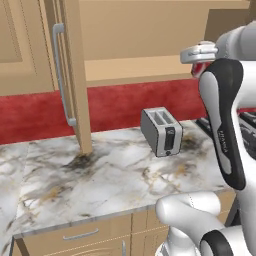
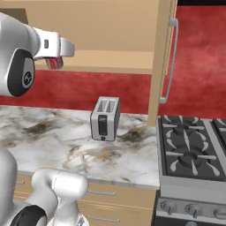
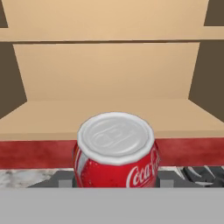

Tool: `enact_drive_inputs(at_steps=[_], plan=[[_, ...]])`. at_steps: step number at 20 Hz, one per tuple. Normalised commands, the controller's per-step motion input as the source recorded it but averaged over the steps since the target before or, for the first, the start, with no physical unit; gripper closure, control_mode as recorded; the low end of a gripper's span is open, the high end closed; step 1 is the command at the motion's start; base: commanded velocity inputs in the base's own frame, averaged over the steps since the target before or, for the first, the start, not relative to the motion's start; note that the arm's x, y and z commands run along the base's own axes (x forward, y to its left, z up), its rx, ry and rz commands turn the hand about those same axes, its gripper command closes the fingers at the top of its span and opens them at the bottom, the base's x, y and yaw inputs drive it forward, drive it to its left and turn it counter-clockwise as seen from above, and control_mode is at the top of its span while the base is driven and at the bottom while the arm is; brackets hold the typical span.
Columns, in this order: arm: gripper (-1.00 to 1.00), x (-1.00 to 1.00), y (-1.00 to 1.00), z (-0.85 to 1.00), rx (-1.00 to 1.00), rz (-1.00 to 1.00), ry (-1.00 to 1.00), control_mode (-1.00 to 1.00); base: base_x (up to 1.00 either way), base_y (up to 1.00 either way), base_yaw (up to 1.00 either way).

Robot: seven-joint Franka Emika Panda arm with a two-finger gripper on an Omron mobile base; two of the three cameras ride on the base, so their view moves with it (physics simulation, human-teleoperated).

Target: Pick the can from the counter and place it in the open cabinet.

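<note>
Half done, we judge: jaws clamped on the can [image 3: 115, 151], lifted off the tabletop [image 1: 100, 170]; placing it on the open cabinet [image 3: 109, 111] shelf remains.

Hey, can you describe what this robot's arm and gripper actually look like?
A glossy white arm of rounded, tubular links, with black panels at the joints; one black panel carries small white lettering. A round dark cap shows on a joint in the right base view. The gripper end is a light grey, blocky hand.
</note>
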Motion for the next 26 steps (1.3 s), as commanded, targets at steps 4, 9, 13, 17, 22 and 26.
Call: enact_drive_inputs(at_steps=[4,9,13,17,22,26], plan=[[1.0,0.44,0.06,0.0,0.0,0.0,0.0,-1.0,0.0,0.0,0.0],[1.0,0.39,0.03,0.0,0.0,0.0,0.0,-1.0,0.0,0.0,0.0],[1.0,0.35,0.03,0.0,0.0,0.0,0.0,-1.0,0.0,0.0,0.0],[1.0,0.29,0.06,-0.11,0.0,0.0,0.0,-1.0,0.0,0.0,0.0],[1.0,0.39,0.08,-0.35,0.0,0.0,0.0,-1.0,0.0,0.0,0.0],[1.0,0.36,0.08,-0.32,0.0,0.0,0.0,-1.0,0.0,0.0,0.0]])
